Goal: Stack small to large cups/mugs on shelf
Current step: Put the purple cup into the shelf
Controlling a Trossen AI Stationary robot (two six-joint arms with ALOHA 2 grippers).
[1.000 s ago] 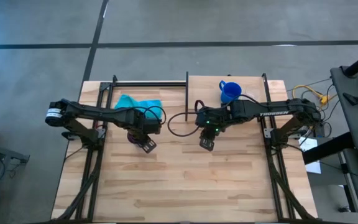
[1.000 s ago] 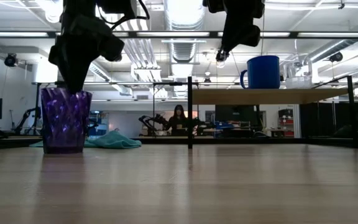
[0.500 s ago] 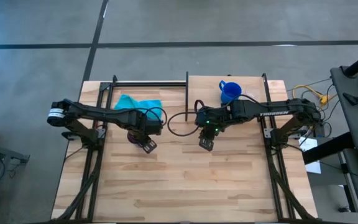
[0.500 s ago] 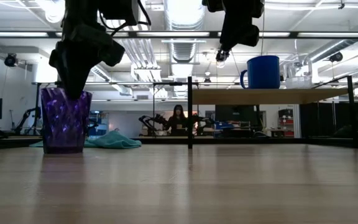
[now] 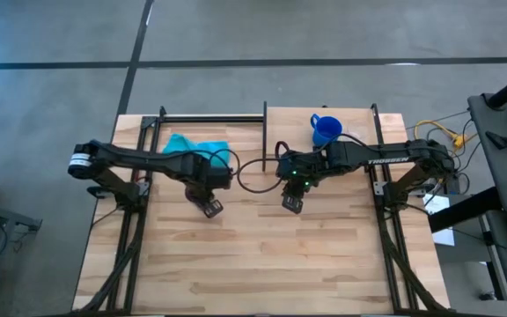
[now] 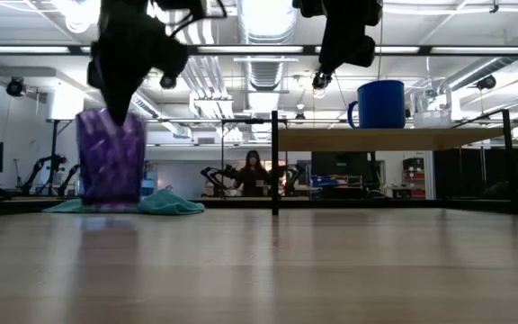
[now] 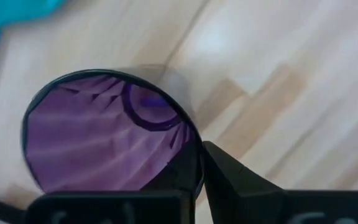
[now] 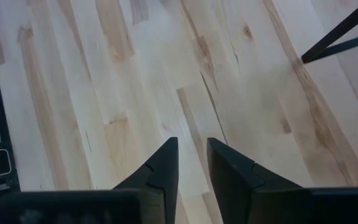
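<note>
Above the bench (image 5: 262,255) the left hand (image 5: 208,206) held the purple tumbler (image 6: 111,157) upright, with the shelf (image 6: 394,138) far to its right, while the right hand (image 8: 191,162), nearly closed and empty, hung nearer.

The broad front half of the tabletop (image 5: 262,264) is lying bare, giving open passage. On the shelf (image 6: 394,138) the blue mug (image 6: 378,103) is standing with a small clear cup (image 6: 432,117) just beside it, taking up its right part. The shelf's black post (image 6: 274,162) is standing mid-table. The right gripper (image 5: 292,202) is hanging near that post (fingers nearly together), and the teal cloth (image 5: 194,145) is covering the back-left corner.
</note>
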